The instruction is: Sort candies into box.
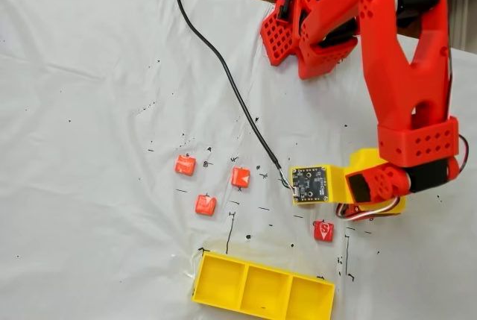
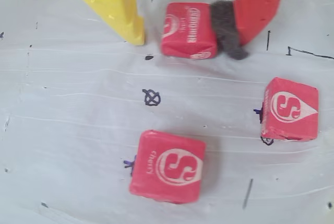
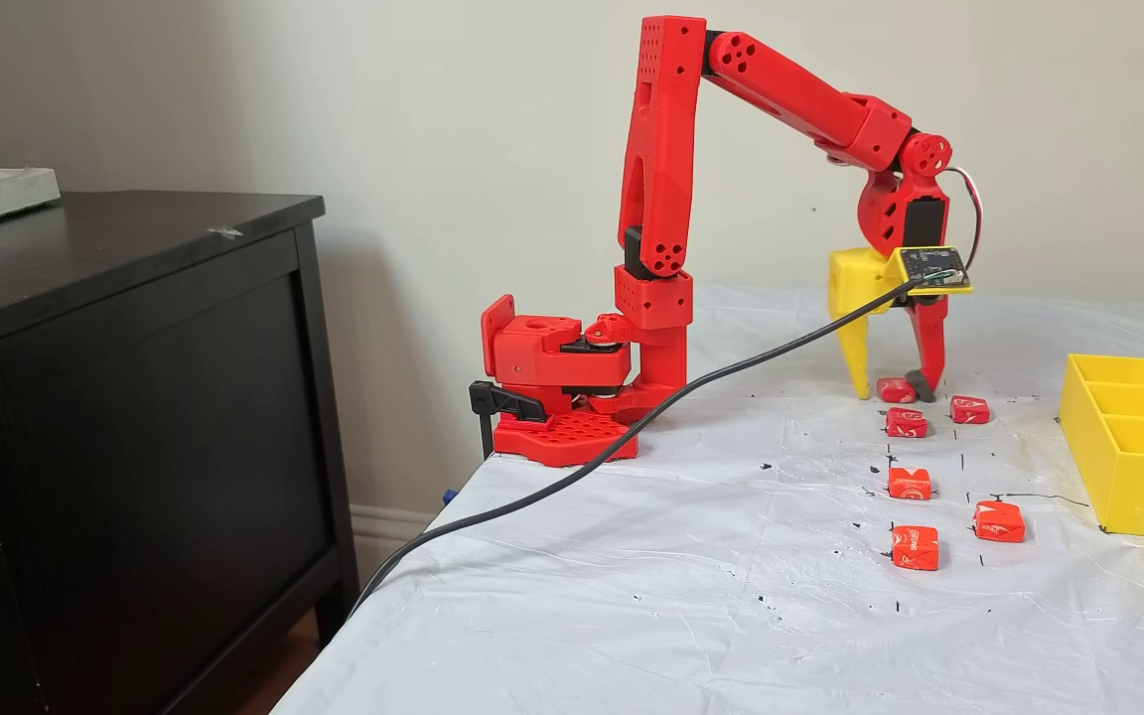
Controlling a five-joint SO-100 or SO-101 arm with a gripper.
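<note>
In the wrist view my gripper (image 2: 185,38) stands open over a deep red candy (image 2: 188,30). The grey pad of the red finger (image 2: 229,36) touches the candy's right side. The yellow finger (image 2: 117,4) stands a small gap off its left. Two more deep red candies lie closer to the camera (image 2: 167,166) and at the right (image 2: 289,109). From the side, the gripper (image 3: 895,387) reaches down to the cloth around that candy (image 3: 897,389). Three orange-red candies (image 1: 185,165) (image 1: 240,177) (image 1: 205,204) lie left of the arm. The yellow box (image 1: 264,290) has three bare compartments.
A black cable (image 1: 223,74) runs across the white cloth from the wrist board (image 1: 309,184) to the table's far edge. The red arm base (image 3: 562,397) is clamped at the table edge. A dark cabinet (image 3: 135,397) stands beside the table. Pen marks dot the cloth.
</note>
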